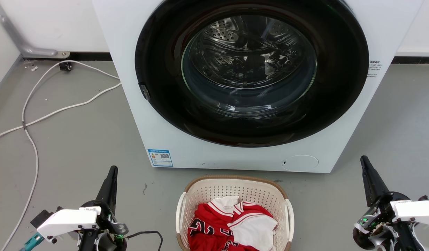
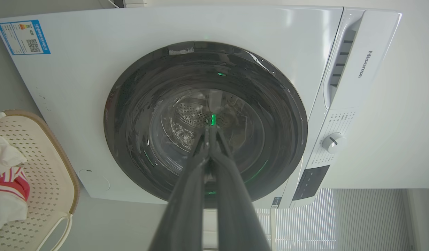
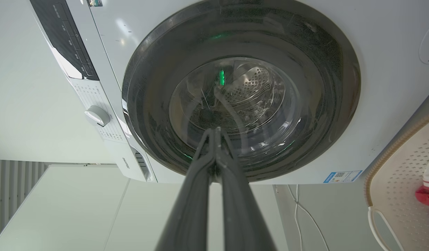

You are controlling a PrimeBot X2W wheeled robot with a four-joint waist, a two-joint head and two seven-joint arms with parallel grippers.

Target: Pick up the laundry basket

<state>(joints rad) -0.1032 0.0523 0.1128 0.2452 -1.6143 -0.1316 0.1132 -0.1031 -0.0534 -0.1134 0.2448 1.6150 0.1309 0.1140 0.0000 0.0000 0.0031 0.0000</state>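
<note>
A large white front-loading washing machine (image 1: pixel 158 139) with a round dark glass door stood ahead of you on the grey floor (image 1: pixel 78 146). Just before it, centred between your arms, sat the cream perforated plastic laundry basket (image 1: pixel 231 190) with a brown woven-look rim, holding a crumpled red and white jersey (image 1: pixel 221 226). The washer crowded its far rim, but bare floor lay on both sides. That probably left its left white handle (image 1: pixel 179 212) and right white handle (image 1: pixel 290 218) reachable for a two-armed lift. Your left claw (image 1: pixel 112 174) and right claw (image 1: pixel 365 165) flanked the basket, well apart from it. Each had its fingers pressed together, gripping nothing.
</note>
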